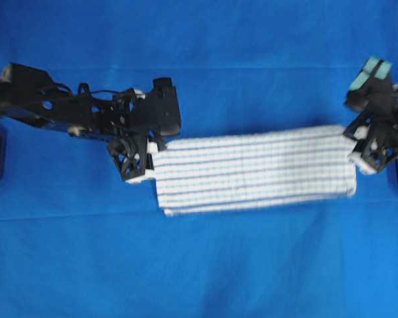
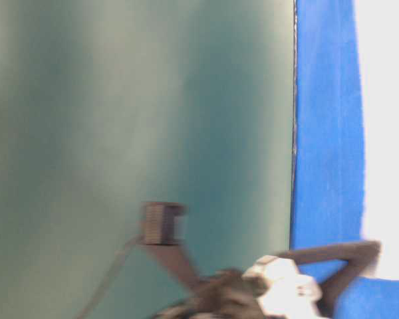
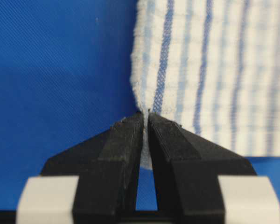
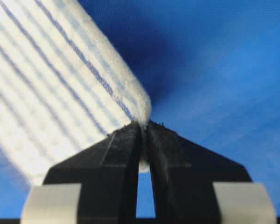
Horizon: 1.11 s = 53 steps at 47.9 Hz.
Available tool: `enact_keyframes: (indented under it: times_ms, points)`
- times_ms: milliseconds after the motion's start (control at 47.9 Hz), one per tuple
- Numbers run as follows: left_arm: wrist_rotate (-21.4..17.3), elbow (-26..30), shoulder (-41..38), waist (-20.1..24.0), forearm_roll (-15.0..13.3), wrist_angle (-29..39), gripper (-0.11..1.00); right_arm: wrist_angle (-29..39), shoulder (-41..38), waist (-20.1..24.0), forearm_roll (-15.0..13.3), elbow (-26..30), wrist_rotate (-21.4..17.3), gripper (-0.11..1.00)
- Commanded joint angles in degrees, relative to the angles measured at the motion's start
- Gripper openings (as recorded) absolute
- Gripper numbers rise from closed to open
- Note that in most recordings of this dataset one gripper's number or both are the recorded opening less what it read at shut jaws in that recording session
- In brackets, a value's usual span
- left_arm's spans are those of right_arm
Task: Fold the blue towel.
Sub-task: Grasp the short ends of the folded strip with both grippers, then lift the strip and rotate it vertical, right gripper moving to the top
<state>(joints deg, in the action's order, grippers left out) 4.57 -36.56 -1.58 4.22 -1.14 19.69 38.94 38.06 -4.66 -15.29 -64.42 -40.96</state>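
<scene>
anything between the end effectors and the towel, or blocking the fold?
Nothing visible. The left end effector and right end effector are each shut on a corner of the blue towel; only blue table cloth surrounds it.

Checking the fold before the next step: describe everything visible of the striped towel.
The blue towel is white woven cloth with thin dark and light blue stripes. It lies as a long folded band across the plain blue table cover, layered along its near edge. The left gripper is shut on its left end and the right gripper on its right end.
</scene>
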Motion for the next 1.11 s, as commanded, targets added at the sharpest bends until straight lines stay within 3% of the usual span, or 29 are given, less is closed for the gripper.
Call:
enact_keyframes:
  times_ms: [0,292,563,793,1022,1085]
  points:
    - [-0.2,2.1,5.0,0.0,0.0,1.7,0.03,3.8,3.9,-0.1,0.0,2.6,0.1,0.07]
    - [-0.2,2.9,11.1,-0.1,0.0,2.6,0.03,6.9,14.6,0.9,0.1,4.6,0.1,0.07]
    - [0.2,3.0,12.0,-0.4,0.0,2.0,0.03,5.8,14.4,1.1,-0.5,4.7,0.2,0.07]
    - [0.6,3.7,11.4,-4.6,-0.1,-2.7,0.03,1.8,10.5,-0.8,-5.0,6.7,-0.5,0.07]
    - [0.6,6.2,9.4,-10.5,-0.2,-7.3,0.03,-5.3,3.9,-9.0,-11.5,10.5,-0.4,0.07]
    - [0.7,7.4,8.3,-12.2,-0.2,-7.7,0.03,-8.1,1.8,-11.3,-12.1,11.4,0.0,0.07]
